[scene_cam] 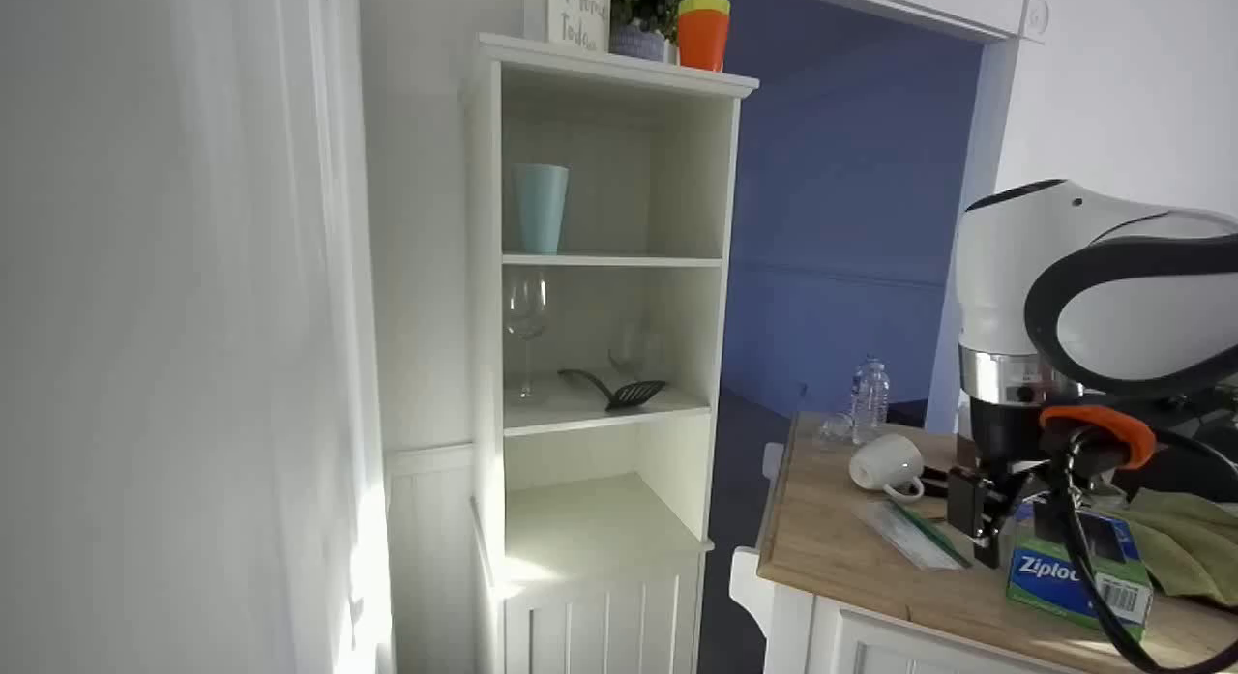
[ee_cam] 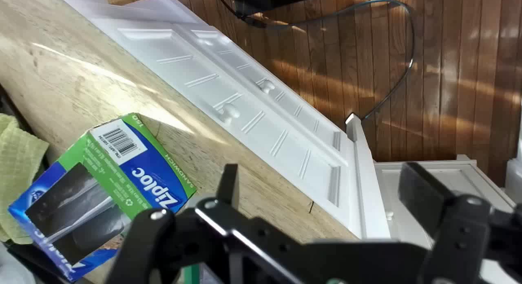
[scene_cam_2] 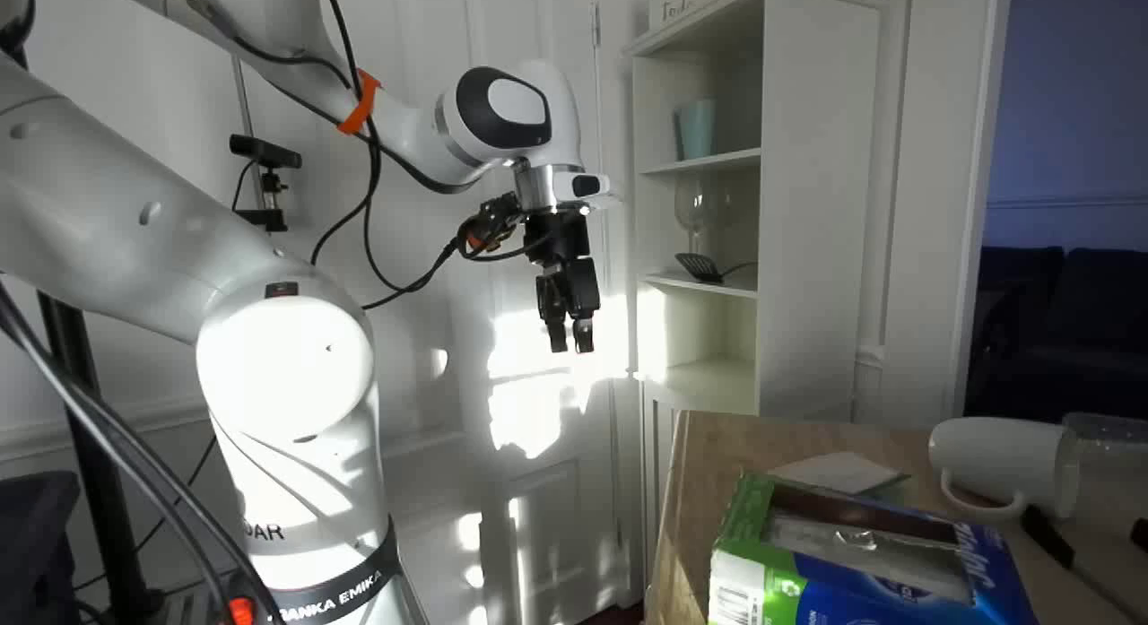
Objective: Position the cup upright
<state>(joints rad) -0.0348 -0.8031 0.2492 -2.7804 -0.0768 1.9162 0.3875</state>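
The white cup [scene_cam: 885,461] lies on its side on the wooden counter [scene_cam: 822,539], with its handle on the counter side. It also lies on its side in an exterior view [scene_cam_2: 995,459]. Its mouth faces toward the clear bottle. My gripper [scene_cam: 1043,539] points down, above the counter's front edge area, apart from the cup. In an exterior view the gripper [scene_cam_2: 570,340] hangs in the air before the white door. In the wrist view the gripper [ee_cam: 322,178] is open with a wide gap and nothing between its fingers. The cup is not clearly visible there.
A Ziploc box [ee_cam: 122,174] stands on the counter near the gripper. A plastic bag [scene_cam: 914,534], a clear bottle [scene_cam: 869,398] and a green cloth [scene_cam: 1185,539] are on the counter. A white shelf [scene_cam: 609,261] holds a pale blue tumbler [scene_cam: 542,208], wine glasses and a black spatula [scene_cam: 633,394].
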